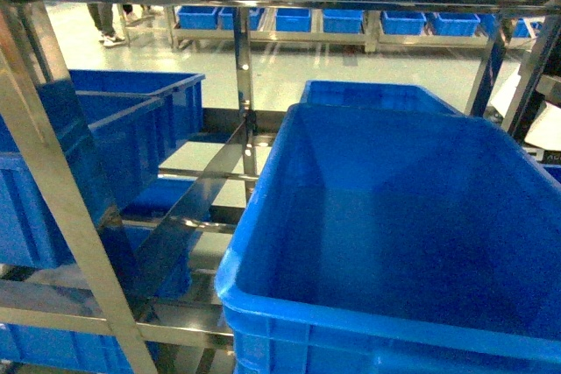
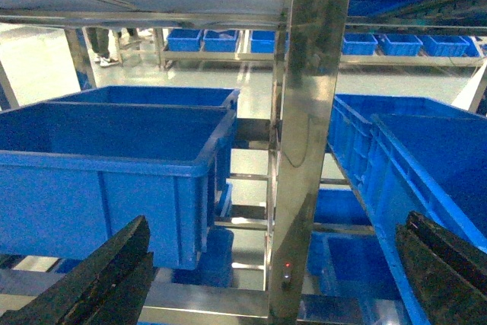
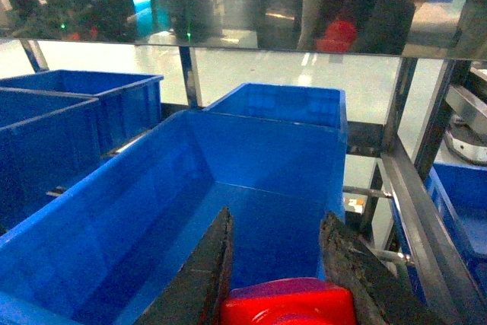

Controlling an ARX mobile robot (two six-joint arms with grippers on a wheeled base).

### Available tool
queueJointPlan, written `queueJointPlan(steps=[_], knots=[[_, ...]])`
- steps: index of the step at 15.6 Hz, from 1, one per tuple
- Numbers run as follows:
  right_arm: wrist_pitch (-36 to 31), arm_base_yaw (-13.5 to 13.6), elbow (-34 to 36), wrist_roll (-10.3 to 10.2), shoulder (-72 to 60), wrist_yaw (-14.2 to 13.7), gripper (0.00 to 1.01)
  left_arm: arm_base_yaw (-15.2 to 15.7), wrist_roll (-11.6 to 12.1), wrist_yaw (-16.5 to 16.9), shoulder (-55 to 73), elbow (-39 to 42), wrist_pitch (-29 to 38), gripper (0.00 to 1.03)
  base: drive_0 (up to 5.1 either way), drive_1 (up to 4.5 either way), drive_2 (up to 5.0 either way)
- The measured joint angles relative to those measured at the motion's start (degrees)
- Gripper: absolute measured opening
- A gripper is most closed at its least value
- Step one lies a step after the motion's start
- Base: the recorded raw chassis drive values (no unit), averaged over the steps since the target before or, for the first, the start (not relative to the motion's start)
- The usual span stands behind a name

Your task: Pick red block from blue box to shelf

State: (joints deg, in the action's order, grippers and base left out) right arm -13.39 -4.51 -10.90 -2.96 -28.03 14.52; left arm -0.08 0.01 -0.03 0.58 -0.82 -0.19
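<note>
- Right pincer (image 3: 278,264) is clenched on the red block (image 3: 288,304), which sits between its two dark fingers (image 3: 204,272) at the bottom of the right wrist view; it hangs over the open interior of a dark blue crate (image 3: 114,211)
- Left pincer (image 2: 274,279) is released, its fingers spread wide apart, facing a steel upright of the shelf (image 2: 308,150)
- Head view shows the shelf with the big crate on the right and more dark blue crates (image 1: 88,146) on the left; neither pincer appears there
</note>
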Motion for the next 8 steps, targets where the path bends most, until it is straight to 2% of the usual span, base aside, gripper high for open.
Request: queueJointPlan(steps=[8], knots=[[0.0, 0.0, 0.0, 0.0, 0.0, 0.0, 0.28, 0.0, 0.0, 0.0, 0.0, 0.0, 0.0, 0.98, 0.0, 0.00, 0.0]])
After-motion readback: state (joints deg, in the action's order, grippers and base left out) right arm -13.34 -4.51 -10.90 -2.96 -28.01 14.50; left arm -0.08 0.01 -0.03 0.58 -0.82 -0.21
